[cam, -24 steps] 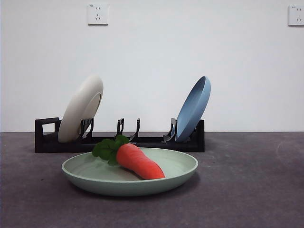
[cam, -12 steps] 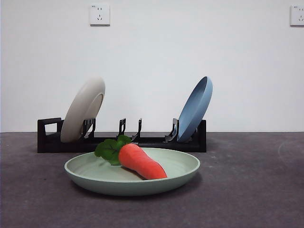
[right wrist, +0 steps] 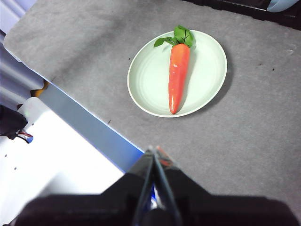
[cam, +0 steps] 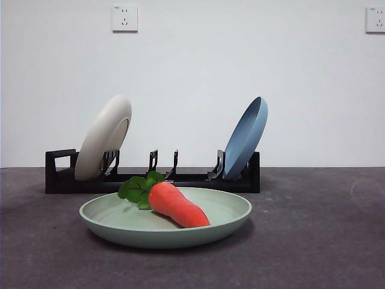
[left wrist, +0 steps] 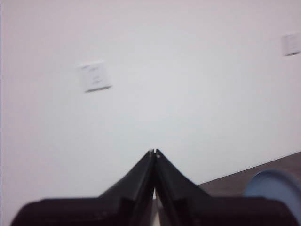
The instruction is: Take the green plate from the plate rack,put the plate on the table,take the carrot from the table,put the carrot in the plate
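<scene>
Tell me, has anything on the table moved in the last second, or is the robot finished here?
Nothing visibly changed. The carrot lies in the green plate on the table exactly as before, and the cream-white plate and blue plate lean in the plate rack as they did. Neither arm appears in the front view at any of the three moments.
</scene>
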`<control>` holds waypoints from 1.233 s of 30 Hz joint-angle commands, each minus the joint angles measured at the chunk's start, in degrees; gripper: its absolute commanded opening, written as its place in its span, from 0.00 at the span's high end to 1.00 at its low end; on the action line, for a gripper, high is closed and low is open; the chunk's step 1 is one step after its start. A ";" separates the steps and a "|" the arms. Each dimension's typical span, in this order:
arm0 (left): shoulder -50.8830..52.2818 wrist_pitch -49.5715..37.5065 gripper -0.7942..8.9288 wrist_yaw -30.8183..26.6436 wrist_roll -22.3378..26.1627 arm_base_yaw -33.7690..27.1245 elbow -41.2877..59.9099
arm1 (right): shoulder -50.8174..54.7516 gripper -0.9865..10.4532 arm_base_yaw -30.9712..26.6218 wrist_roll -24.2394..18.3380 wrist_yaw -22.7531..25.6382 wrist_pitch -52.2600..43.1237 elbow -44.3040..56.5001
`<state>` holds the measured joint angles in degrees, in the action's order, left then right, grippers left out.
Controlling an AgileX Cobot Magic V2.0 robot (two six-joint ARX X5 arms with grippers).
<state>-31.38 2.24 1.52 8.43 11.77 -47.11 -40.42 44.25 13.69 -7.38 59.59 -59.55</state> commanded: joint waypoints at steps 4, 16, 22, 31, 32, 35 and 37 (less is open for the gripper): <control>10.56 -2.89 0.92 0.09 0.15 -6.73 18.32 | 0.09 0.91 0.09 -0.24 0.22 -0.31 0.11; 25.83 -2.62 0.92 0.09 -2.71 -11.13 39.91 | 0.09 0.91 0.09 -0.24 0.22 -0.33 0.11; 29.22 -2.12 0.92 0.09 -4.09 -11.47 44.72 | 0.09 0.91 0.09 -0.24 0.22 -0.33 0.11; 31.28 6.82 0.92 0.07 -7.61 -11.50 46.90 | 0.09 0.91 0.09 -0.24 0.22 -0.33 0.11; 31.28 7.63 0.92 0.09 -7.85 -11.50 46.90 | 0.09 0.91 0.09 -0.24 0.24 -0.33 0.11; 31.28 8.13 0.92 0.17 -8.57 -11.50 46.90 | 0.09 0.91 0.09 -0.24 0.22 -0.33 0.11; 31.28 8.13 0.92 0.20 -8.46 -11.50 46.90 | 0.09 0.91 0.09 -0.24 0.22 -0.33 0.11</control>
<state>-0.27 10.59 1.56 0.75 0.47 -0.99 -40.42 44.25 13.69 -7.33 59.59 -59.55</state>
